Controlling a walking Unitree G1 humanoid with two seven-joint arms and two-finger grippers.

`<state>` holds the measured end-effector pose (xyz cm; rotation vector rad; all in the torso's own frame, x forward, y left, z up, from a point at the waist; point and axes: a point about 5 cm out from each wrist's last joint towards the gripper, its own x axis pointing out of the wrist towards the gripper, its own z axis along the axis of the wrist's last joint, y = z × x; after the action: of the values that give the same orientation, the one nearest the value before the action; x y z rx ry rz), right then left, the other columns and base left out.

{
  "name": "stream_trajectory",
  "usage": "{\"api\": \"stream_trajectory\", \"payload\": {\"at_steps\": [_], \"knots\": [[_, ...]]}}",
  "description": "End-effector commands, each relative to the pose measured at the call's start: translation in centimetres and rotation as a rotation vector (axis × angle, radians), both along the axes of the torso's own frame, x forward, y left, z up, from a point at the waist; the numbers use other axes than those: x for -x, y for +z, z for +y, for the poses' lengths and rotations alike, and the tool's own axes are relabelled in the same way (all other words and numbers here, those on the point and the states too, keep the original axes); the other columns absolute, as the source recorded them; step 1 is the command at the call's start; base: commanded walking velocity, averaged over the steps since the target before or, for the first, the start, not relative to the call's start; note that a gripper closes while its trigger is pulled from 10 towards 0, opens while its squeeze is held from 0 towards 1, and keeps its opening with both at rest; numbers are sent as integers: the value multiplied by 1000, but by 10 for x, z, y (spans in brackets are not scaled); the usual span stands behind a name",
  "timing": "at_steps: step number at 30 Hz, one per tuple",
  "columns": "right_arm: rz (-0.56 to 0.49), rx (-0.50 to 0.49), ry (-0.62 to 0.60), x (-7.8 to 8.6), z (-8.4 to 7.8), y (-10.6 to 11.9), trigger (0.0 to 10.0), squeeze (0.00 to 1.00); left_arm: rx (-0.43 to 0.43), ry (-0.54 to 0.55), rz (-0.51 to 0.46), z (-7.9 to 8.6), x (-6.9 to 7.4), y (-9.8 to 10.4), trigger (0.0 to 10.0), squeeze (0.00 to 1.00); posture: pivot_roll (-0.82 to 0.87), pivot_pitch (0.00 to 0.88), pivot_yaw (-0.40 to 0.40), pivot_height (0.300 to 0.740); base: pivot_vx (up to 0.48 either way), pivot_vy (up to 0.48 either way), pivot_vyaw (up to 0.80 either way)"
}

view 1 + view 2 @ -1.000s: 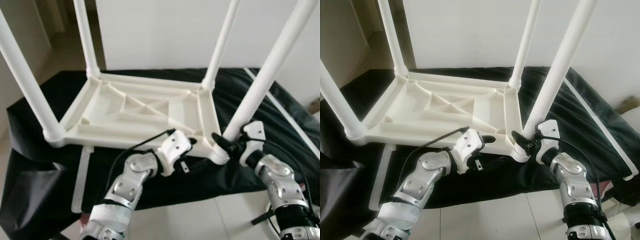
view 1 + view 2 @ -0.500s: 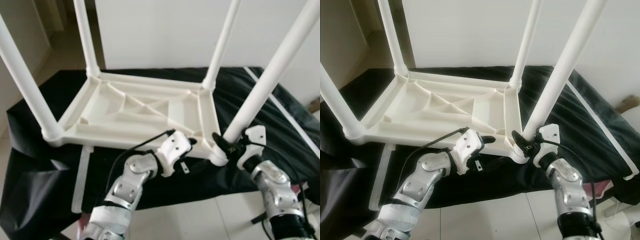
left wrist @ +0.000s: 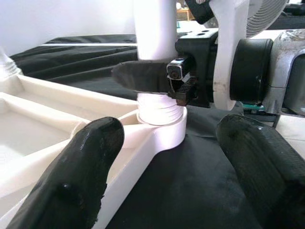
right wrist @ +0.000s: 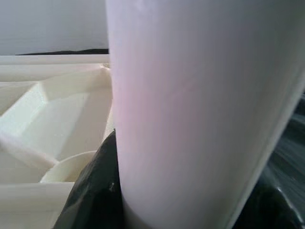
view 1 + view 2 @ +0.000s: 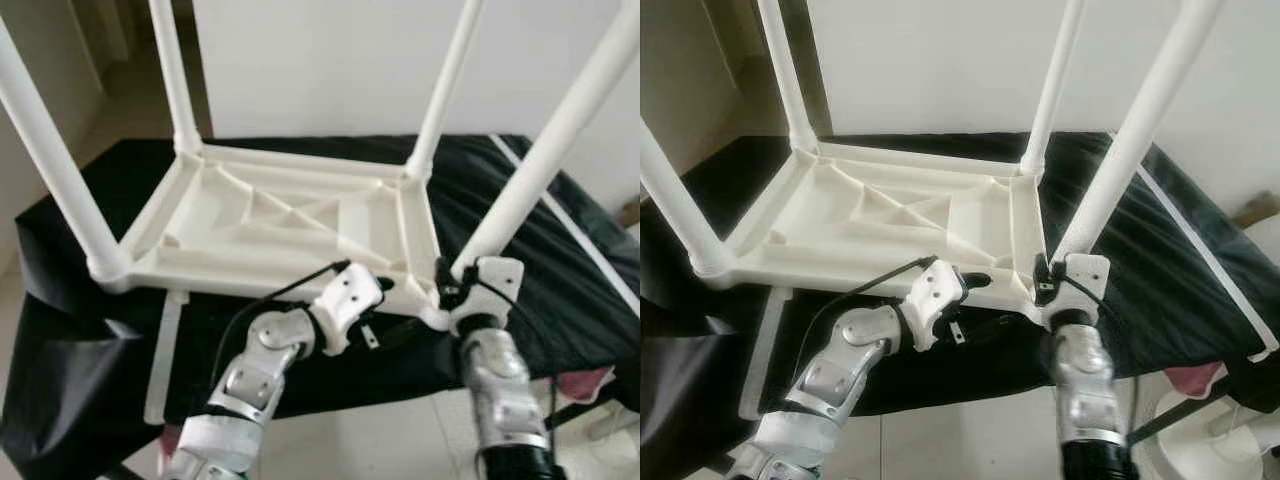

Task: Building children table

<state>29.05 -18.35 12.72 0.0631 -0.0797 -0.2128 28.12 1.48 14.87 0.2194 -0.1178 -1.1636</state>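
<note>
A white plastic children's table (image 5: 270, 225) lies upside down on a black cloth, its four legs pointing up. My right gripper (image 5: 447, 290) is shut on the near right leg (image 5: 540, 170) just above its socket; in the left wrist view one of its black fingers (image 3: 143, 76) presses across that leg (image 3: 155, 28). The right wrist view is close against the leg (image 4: 200, 105), with a dark finger (image 4: 95, 191) beside it. My left gripper (image 3: 167, 167) stands open at the table's near edge, just left of that corner, holding nothing.
The black cloth (image 5: 80, 330) covers a low surface and hangs over its front edge. A loose white strip (image 5: 165, 350) lies at the near left and a white rail (image 5: 580, 240) at the right. A white panel stands behind. Pale tiled floor is below.
My right forearm has swung left to stand nearly straight below the leg's base, the wrist turning around the leg while still clamped. The left arm has stayed put.
</note>
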Motion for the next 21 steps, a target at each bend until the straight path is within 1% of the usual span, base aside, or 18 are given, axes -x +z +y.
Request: {"api": "stream_trajectory", "payload": {"at_steps": [1,2,3,4,6,8,12,15,20,21], "knots": [[86,-16,-107,6,-10,-16,10000,0,5,98,1,2,-3,-2,10000,0,57,0,-63,740,0,0,0],[106,-50,-128,7,-4,-21,10000,0,5,100,0,3,-3,-2,10000,0,60,0,-61,740,0,0,0],[113,-66,-124,8,4,-23,10000,0,6,101,0,3,-3,-2,10000,0,61,0,-61,740,0,0,0],[113,-66,-124,8,4,-23,10000,0,6,101,0,3,-3,-2,10000,0,61,0,-61,740,0,0,0],[117,-93,-112,10,15,-24,10000,0,6,101,0,3,-2,-2,10000,0,60,0,-59,740,0,0,0],[106,-90,-103,10,17,-21,10000,0,5,100,0,3,-2,-2,10000,0,60,0,-58,740,0,0,0],[101,-91,-130,9,14,-17,10000,0,-1,97,1,3,-2,-3,10000,0,58,0,-59,740,0,0,0],[97,-96,-129,9,12,-15,10000,0,-8,96,0,3,-2,-4,10000,0,58,0,-61,740,0,0,0],[80,-76,-122,8,10,-12,10000,0,-13,92,-7,0,-1,-4,10000,0,55,0,-66,740,0,0,0],[67,-74,-114,9,9,-10,10000,502,-11,92,-5,0,-1,-4,10000,0,53,0,-65,740,0,0,0]]}}
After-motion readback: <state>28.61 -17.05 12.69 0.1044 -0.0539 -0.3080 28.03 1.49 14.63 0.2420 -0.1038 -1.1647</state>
